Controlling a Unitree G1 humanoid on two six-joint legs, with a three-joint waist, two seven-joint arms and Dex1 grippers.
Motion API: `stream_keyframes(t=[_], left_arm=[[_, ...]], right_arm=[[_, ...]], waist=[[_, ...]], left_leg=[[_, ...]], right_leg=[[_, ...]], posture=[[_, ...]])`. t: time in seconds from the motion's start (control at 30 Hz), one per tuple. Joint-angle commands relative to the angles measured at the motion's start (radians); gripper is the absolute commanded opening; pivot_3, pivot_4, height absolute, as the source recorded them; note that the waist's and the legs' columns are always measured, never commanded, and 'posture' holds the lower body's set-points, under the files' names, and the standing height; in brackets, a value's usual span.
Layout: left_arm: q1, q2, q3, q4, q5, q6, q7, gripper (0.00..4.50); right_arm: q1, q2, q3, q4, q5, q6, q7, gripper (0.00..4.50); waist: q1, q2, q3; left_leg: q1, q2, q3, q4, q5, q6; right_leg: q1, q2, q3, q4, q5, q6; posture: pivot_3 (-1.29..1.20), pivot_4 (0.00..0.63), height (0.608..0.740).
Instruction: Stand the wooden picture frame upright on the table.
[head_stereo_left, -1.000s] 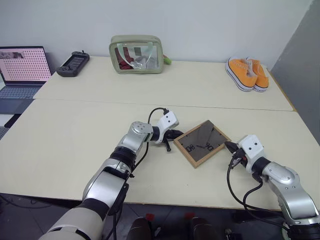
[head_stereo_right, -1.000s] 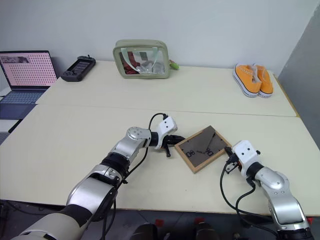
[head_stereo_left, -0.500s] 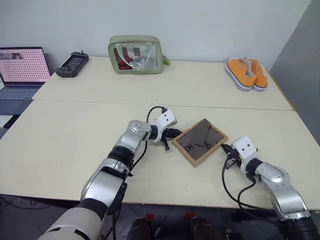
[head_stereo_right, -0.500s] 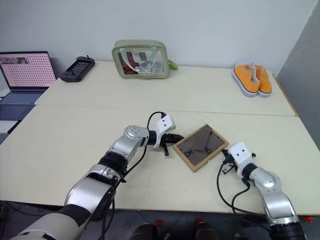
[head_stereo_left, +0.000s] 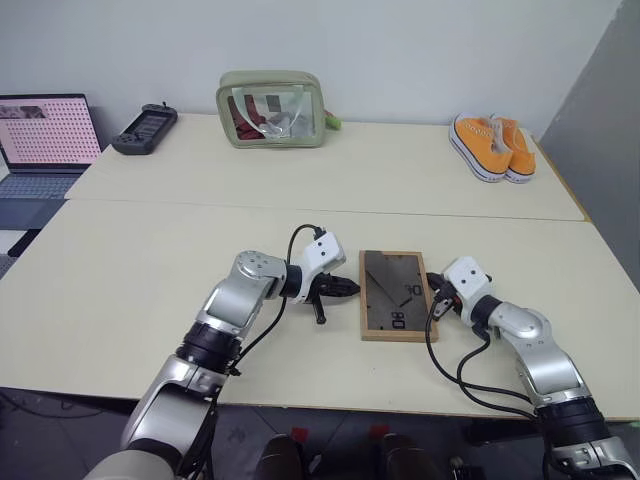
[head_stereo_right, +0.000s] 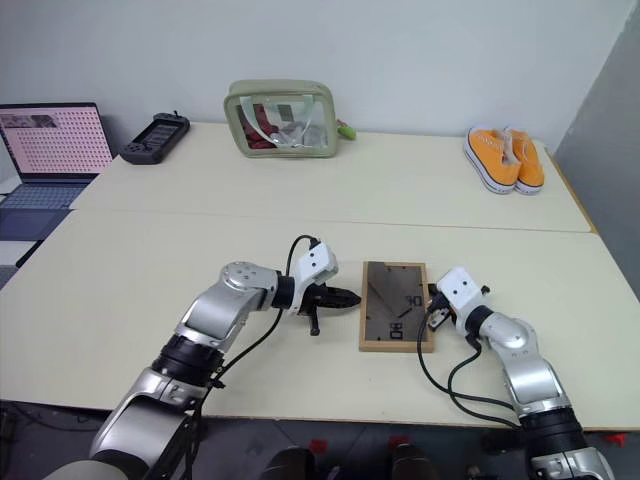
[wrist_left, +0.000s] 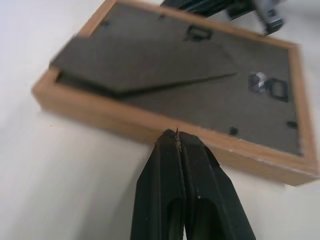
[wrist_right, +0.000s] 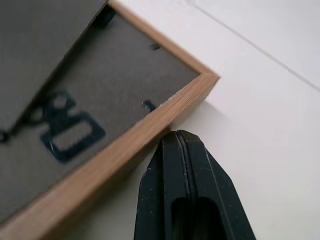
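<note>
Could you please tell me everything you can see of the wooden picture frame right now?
The wooden picture frame lies flat, face down, on the table. It has a light-wood border, a dark grey-brown back panel, black clips and a stand folded flat. The shut left gripper and right gripper point at its opposite long edges.

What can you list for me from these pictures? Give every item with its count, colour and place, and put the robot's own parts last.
wooden picture frame: one, light wood with dark back panel up, lying flat on the near table between the two grippers.
table: one, pale cream, seam line across it.
laptop: one, open, screen lit, far left edge.
handheld controller: one, black, far left of the table.
pouch: one, pale green with clear front, far centre.
shoes: one pair, orange with white soles, far right.
left gripper: one, black fingers shut, tip at the frame's left edge.
right gripper: one, black fingers shut, tip at the frame's right edge.
</note>
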Motion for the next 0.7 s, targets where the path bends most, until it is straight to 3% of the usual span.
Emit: stream_keyframes(t=[0.03,0.3,0.4,0.53,0.7], left_arm=[[0.016,0.036,0.038,-0.103,-0.040,0.058,0.025,0.01],[0.008,0.045,0.070,-0.058,-0.048,0.066,0.110,0.01],[0.045,0.078,0.112,-0.114,-0.096,0.158,0.118,0.01],[0.095,0.153,0.196,-0.235,-0.233,0.395,0.092,0.01],[0.046,0.190,0.328,-0.332,-0.449,0.930,0.106,0.01]], right_arm=[[-0.023,0.001,0.012,-0.004,-0.004,-0.034,0.019,0.00],[-0.041,-0.032,0.007,0.033,-0.013,-0.068,0.048,0.00],[-0.027,-0.063,-0.002,0.030,-0.017,-0.083,0.067,0.00],[0.028,-0.122,-0.015,-0.008,-0.007,-0.097,0.108,0.00],[0.145,-0.210,-0.047,-0.110,0.031,-0.092,0.178,0.00]], waist=[[0.000,0.000,0.000],[0.004,0.000,0.000],[0.004,0.000,0.000],[0.000,0.000,0.000],[0.007,0.000,0.000]], left_leg=[[0.000,0.000,0.000,0.000,0.000,0.000],[0.000,0.000,0.000,0.000,0.000,0.000],[0.000,0.000,0.000,0.000,0.000,0.000],[0.000,0.000,0.000,0.000,0.000,0.000],[0.000,0.000,-0.001,0.000,0.000,0.000]], right_leg=[[0.000,0.000,0.000,0.000,0.000,0.000],[0.000,0.000,0.000,0.000,0.000,0.000],[0.000,0.000,0.000,0.000,0.000,0.000],[-0.001,0.000,0.000,0.000,-0.001,-0.001],[0.000,0.000,-0.001,0.001,-0.001,-0.001]], posture=[[0.00,0.150,0.740],[0.00,0.150,0.740],[0.00,0.150,0.740],[0.00,0.150,0.740],[0.00,0.150,0.740]])
